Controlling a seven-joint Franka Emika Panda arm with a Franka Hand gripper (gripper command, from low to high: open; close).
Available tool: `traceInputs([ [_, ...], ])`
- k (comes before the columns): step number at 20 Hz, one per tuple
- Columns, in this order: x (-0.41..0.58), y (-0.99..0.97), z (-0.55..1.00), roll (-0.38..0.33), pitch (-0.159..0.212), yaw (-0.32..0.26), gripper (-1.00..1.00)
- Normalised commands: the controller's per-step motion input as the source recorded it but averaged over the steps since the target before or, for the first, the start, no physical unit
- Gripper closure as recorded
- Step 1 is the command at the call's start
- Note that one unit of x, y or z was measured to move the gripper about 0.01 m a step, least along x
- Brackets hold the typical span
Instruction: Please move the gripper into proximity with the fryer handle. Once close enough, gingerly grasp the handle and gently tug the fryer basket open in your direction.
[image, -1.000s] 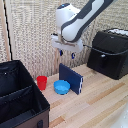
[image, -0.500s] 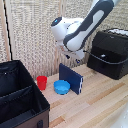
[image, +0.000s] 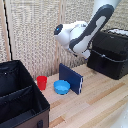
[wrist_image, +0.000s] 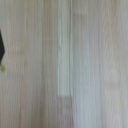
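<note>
The black boxy air fryer (image: 111, 52) stands on the wooden table at the exterior view's right. Its fryer basket (image: 104, 64) forms the matte front section. A thin dark bar across that front (image: 103, 57) may be the fryer handle, too blurred to be sure. The bulky white arm curves down from the top right. Its wrist hangs just left of the fryer, above the table. The gripper (image: 83, 51) is a blur under the wrist, so its fingers cannot be read. The wrist view shows only wood grain and a dark sliver (wrist_image: 1, 50) at the frame's edge.
A large black fabric bin (image: 20, 95) fills the exterior view's lower left. A red cup (image: 42, 82), a blue bowl (image: 61, 87) and an upright dark blue panel (image: 70, 79) sit mid-table below the arm. A slatted screen (image: 35, 30) stands behind.
The arm has tilted over and dropped lower, its wrist turning from upright to slanted beside the fryer. The fryer and the table objects have not moved.
</note>
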Motion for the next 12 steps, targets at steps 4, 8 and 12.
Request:
traceInputs([
  [4,-0.39,-0.52,-0.24,-0.123,-0.076,0.078,-1.0],
  [8,-0.604,-0.42,-0.2,-0.11,-0.096,0.086,-1.0],
  [12,-0.502,-0.47,-0.19,-0.089,-0.104,0.118,-1.0],
])
